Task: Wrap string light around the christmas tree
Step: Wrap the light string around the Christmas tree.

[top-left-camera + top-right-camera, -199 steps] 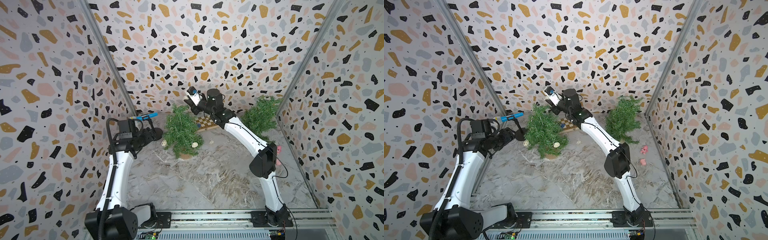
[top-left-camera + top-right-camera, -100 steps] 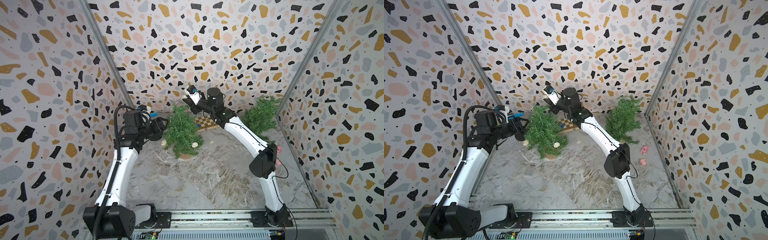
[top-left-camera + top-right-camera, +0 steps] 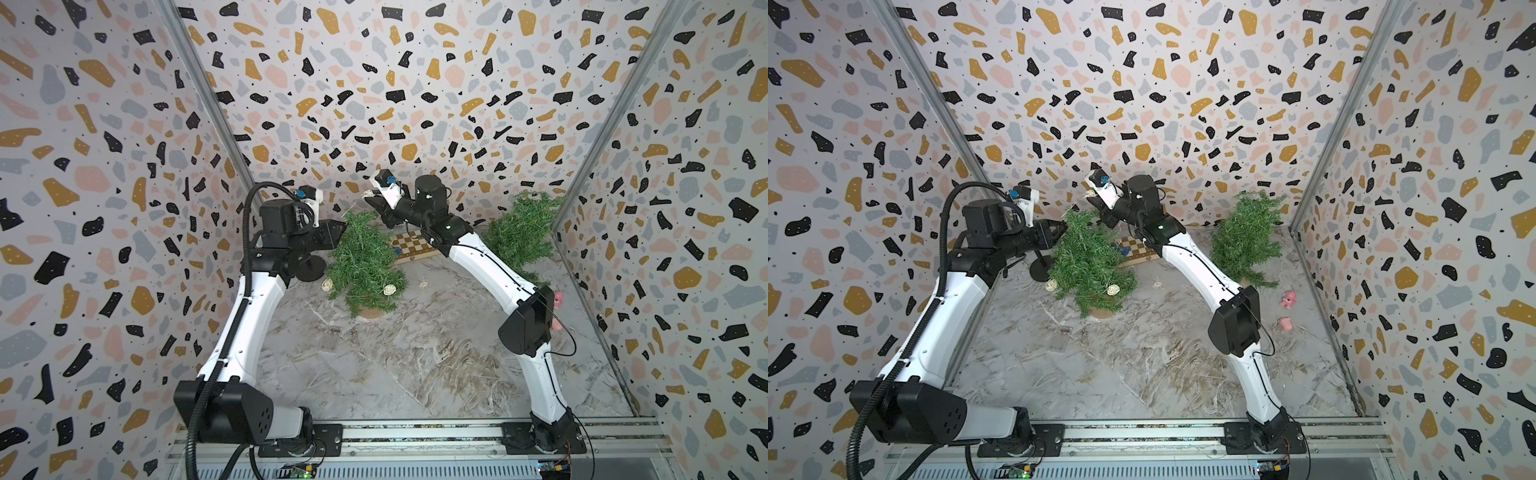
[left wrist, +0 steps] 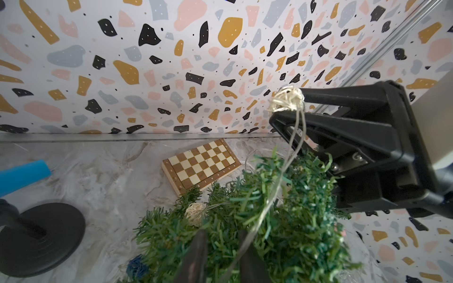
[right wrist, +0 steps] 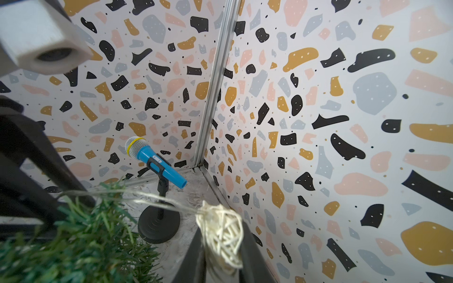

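The christmas tree (image 3: 365,257) (image 3: 1088,257) stands at the back middle of the marble floor. My right gripper (image 3: 371,198) (image 5: 219,235) hangs above its top, shut on a wicker ball (image 5: 223,227) (image 4: 286,100) of the string light. The thin wire (image 4: 282,176) runs from that ball across to my left gripper's fingers. Another ball (image 4: 195,213) sits in the tree, and others (image 3: 389,289) lie at its foot. My left gripper (image 3: 340,226) (image 4: 223,235) is at the treetop from the left. Its blurred fingers (image 4: 199,254) stand a narrow gap apart, with the wire running along one of them.
A blue toy microphone (image 5: 152,156) on a black round stand (image 3: 309,268) is just left of the tree. A chessboard (image 3: 411,245) lies behind it. A second tree (image 3: 519,232) stands at the back right. Two pink toys (image 3: 1287,299) lie near the right wall.
My left arm has risen and swung right from beside the microphone to the treetop, and its jaws have narrowed. My right gripper has kept its hold on the ball, nearly still.
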Controlling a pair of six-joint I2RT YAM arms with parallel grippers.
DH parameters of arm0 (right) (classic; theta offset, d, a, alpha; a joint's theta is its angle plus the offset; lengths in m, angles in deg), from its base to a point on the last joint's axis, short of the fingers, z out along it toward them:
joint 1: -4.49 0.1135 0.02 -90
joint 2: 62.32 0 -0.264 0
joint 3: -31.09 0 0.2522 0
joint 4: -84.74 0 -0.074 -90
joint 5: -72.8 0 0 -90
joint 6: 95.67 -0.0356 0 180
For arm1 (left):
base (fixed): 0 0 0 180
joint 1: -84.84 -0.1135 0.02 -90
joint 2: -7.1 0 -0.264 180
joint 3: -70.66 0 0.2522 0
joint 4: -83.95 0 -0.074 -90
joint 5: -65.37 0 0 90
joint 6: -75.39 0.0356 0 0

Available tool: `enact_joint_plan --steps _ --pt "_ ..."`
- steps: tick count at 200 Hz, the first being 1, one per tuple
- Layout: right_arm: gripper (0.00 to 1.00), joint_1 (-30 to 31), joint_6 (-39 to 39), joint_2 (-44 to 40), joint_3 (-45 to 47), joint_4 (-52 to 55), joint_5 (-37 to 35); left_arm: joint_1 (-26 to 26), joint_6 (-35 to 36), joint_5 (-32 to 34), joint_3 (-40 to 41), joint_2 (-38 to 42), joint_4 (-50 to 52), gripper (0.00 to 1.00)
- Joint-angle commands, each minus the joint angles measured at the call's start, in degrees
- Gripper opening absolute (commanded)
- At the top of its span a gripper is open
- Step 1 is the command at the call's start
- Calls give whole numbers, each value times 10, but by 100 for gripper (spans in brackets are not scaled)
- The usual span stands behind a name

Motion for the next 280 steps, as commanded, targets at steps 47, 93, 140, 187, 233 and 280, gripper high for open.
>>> enact_joint_plan --steps 47,93,140,187,233,280 --pt "0 -15 -33 -11 -25 -28 -8 -2 15 124 -75 1 2 2" --pt "0 -21 -40 -8 -19 -13 -34 -2 -8 145 -170 -96 39 4" --pt "0 -32 -25 -34 19 38 -125 -1 -10 58 -243 -188 107 39" --pt "0 -80 -90 -80 68 95 -150 -18 -36 88 -148 -121 97 55" --pt "0 -84 -115 -166 175 136 -167 -26 -49 73 -48 -28 96 57" --pt "0 -73 -117 -207 187 185 -193 -26 -52 81 -18 32 111 56"
